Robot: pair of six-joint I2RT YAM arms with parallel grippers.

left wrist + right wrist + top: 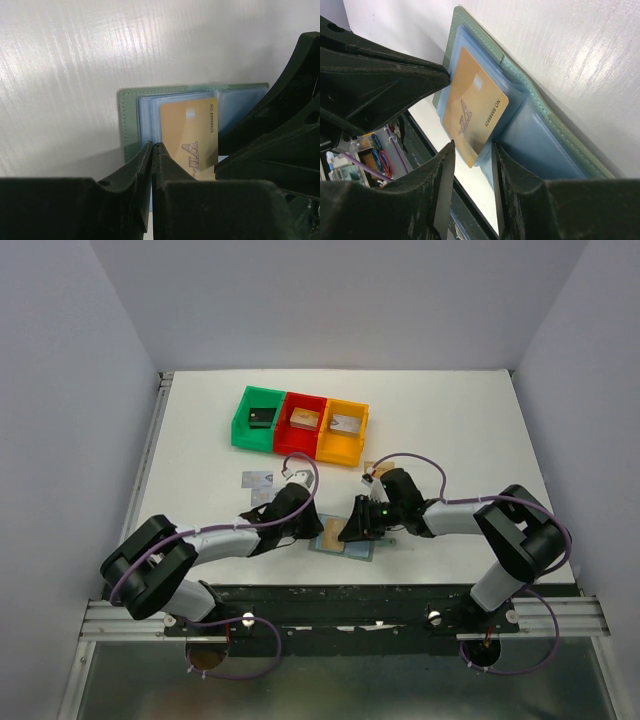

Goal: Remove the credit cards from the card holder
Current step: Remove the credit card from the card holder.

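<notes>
The card holder [129, 120] lies open and flat on the white table [450, 420] between the two arms, near the front edge. A gold credit card [187, 130] sticks partway out of its pale blue pockets. The left gripper [151, 150] has its fingers drawn almost together on the holder's left edge, with a thin sliver of pale blue showing between them, so it seems to pinch a pocket leaf. The right gripper [472, 147] stands partly open, its fingers either side of the gold card's protruding corner with a gap on both sides. A silvery card [258, 480] lies loose on the table beyond the left arm, in front of the coloured bins [240, 430]
</notes>
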